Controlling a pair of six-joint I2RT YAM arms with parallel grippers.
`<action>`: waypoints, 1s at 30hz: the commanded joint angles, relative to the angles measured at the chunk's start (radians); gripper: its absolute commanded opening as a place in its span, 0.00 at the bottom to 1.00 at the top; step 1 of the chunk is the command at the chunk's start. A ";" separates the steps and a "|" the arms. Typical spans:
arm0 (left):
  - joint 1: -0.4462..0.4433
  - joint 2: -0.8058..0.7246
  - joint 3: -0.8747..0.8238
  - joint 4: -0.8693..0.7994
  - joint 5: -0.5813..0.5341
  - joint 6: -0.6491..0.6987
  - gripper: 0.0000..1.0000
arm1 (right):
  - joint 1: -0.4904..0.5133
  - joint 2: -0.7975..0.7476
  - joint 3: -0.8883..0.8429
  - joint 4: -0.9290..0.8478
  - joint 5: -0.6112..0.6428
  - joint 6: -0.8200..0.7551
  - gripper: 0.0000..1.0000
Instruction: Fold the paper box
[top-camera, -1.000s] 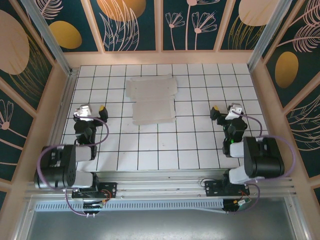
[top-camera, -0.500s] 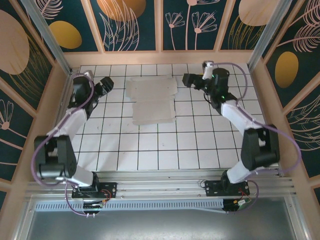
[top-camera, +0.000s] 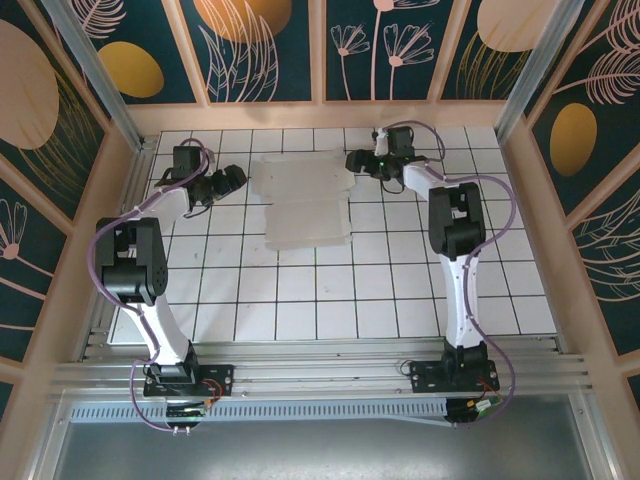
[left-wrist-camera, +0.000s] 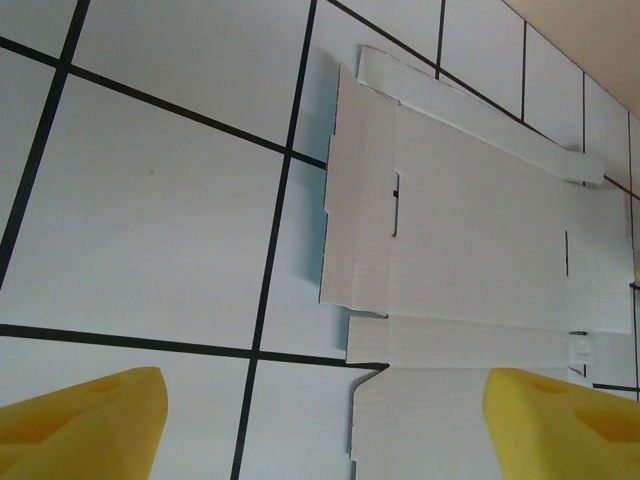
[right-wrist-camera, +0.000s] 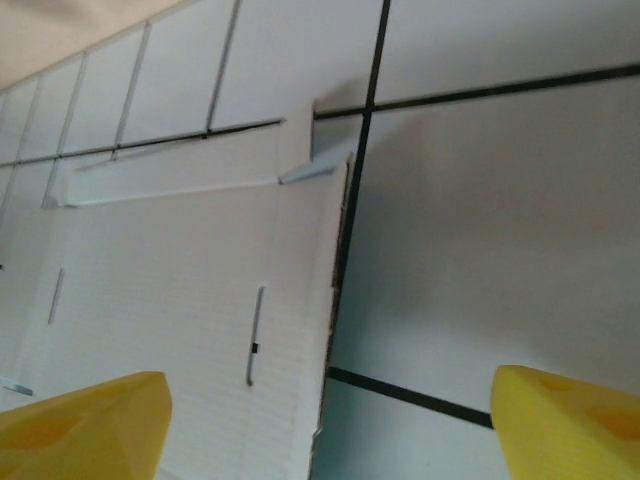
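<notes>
Top external view: I'm seeing pale whitish-grey thin cardboard paper box (top-camera: 305, 200) lying flat, unfolded, upper centre of frame. Left gripper (top-camera: 232, 180) hovering near its left edge, right gripper (top-camera: 355, 162) just beside its right edge. Both released, grasping nothing. I'm judging folding not yet begun, all flaps left.

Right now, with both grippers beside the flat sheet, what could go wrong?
The paper box lies flat and unheld on the tiled table. The open left gripper and right gripper flank its far half, so a low push could slide or buckle it instead of lifting a flap. The small corner tab near the right gripper looks slightly raised and might snag a finger.
</notes>
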 joint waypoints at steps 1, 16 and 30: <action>-0.003 0.004 0.033 -0.038 0.006 0.026 0.83 | 0.019 0.065 0.136 -0.105 -0.030 -0.007 0.76; -0.003 0.017 0.043 0.028 0.043 0.004 0.93 | 0.039 0.153 0.330 -0.238 -0.016 -0.079 0.08; -0.071 0.040 0.127 0.254 0.502 0.476 0.99 | 0.022 -0.512 -0.391 0.139 -0.174 -0.411 0.00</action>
